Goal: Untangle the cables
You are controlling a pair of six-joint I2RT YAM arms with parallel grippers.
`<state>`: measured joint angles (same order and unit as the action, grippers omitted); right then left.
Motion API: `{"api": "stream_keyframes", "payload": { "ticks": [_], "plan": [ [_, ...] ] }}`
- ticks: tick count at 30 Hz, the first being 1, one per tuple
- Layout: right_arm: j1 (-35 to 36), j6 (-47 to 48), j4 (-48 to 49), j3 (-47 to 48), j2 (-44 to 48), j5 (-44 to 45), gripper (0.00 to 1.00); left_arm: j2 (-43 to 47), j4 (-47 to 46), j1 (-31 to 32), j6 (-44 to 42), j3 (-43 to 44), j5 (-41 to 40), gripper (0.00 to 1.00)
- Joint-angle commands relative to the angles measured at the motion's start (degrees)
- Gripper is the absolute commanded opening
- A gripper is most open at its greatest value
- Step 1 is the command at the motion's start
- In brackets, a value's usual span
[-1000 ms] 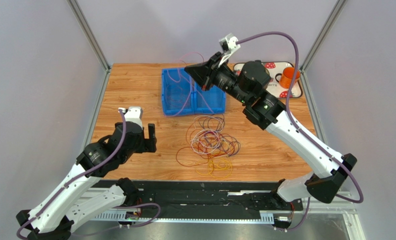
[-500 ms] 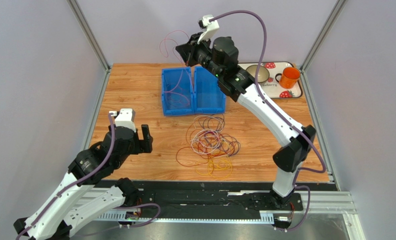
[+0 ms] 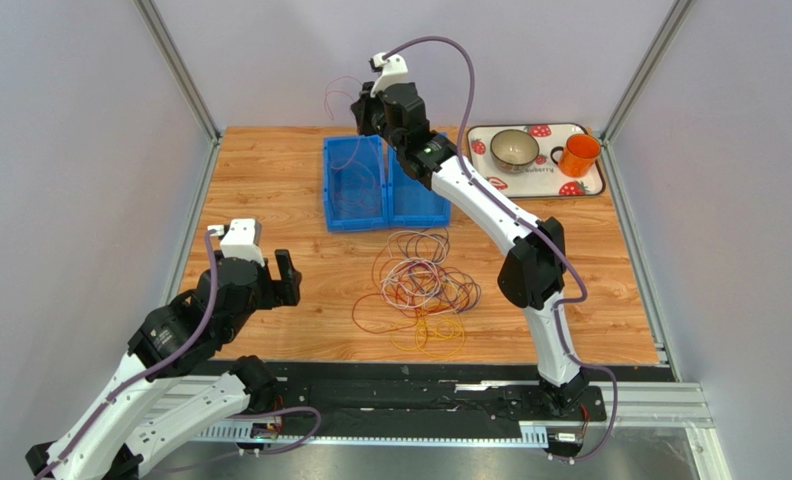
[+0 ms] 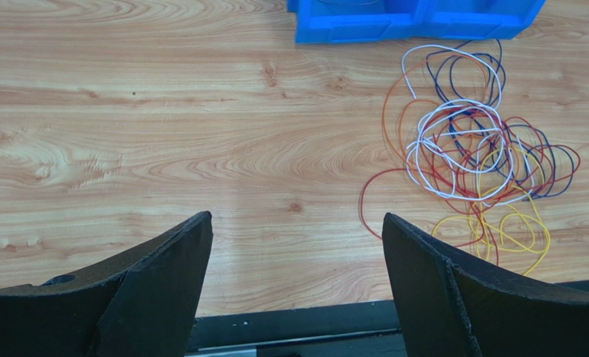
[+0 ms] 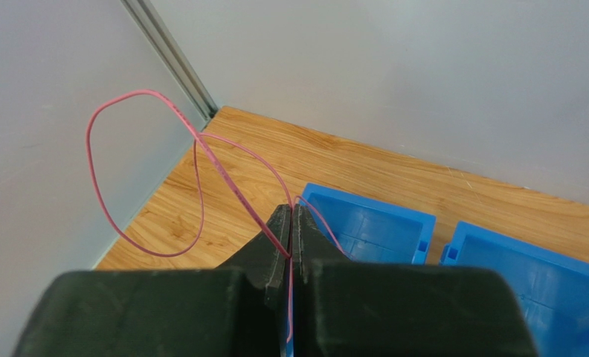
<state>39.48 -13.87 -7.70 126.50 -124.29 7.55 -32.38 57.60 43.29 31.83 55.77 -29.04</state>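
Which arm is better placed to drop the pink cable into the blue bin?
Right. The right gripper is shut on the pink cable, raised by the blue bin. The left gripper is open, near the pile.

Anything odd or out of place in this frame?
Nothing spilled or damaged. Only oddities: the cable pile lies knotted on the table near the blue bins, and the right gripper, fingers shut, holds a pink cable in the air, its loop dangling free. The mug and bowl stand upright on the tray.
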Motion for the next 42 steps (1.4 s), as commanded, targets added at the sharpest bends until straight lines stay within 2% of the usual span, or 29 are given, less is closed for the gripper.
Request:
{"api": "stream_keyframes", "payload": {
  "ticks": [1,13,16,20,24,28,36,42],
  "plan": [
    [-0.37,-0.19,4.01,3.14,-2.09,5.1,0.0,0.39,-1.35,-0.31,-0.46,-0.13,-0.67,0.92],
    [-0.55,-5.73,4.54,2.88,-8.33,7.56,0.0,0.13,-1.71,-0.31,-0.63,-0.31,-0.14,0.91],
    [-0.46,-7.66,3.05,2.79,-8.95,10.81,0.02,0.13,-1.79,-0.4,-0.72,-0.31,0.03,0.91],
    [-0.46,-8.37,1.55,2.35,-8.95,9.94,0.13,0.04,-1.88,-0.31,-0.72,-0.31,0.12,0.91],
    [-0.55,-10.73,-1.78,1.04,-7.99,10.03,0.51,-0.05,-1.88,-0.4,-0.72,-0.31,0.12,0.91],
    [-0.55,-12.93,-2.75,-1.25,-6.41,7.22,0.65,-0.05,-1.88,-0.4,-0.72,-0.4,0.12,0.9],
    [-0.46,-14.44,-6.27,-3.62,-2.98,1.33,0.67,-0.66,-1.79,-0.4,-0.81,-0.4,0.03,0.9],
    [-0.46,-11.45,-8.9,-12.83,6.76,1.23,0.72,-1.81,-2.06,-0.4,-1.25,-0.48,1.43,0.9]
  ]
}}
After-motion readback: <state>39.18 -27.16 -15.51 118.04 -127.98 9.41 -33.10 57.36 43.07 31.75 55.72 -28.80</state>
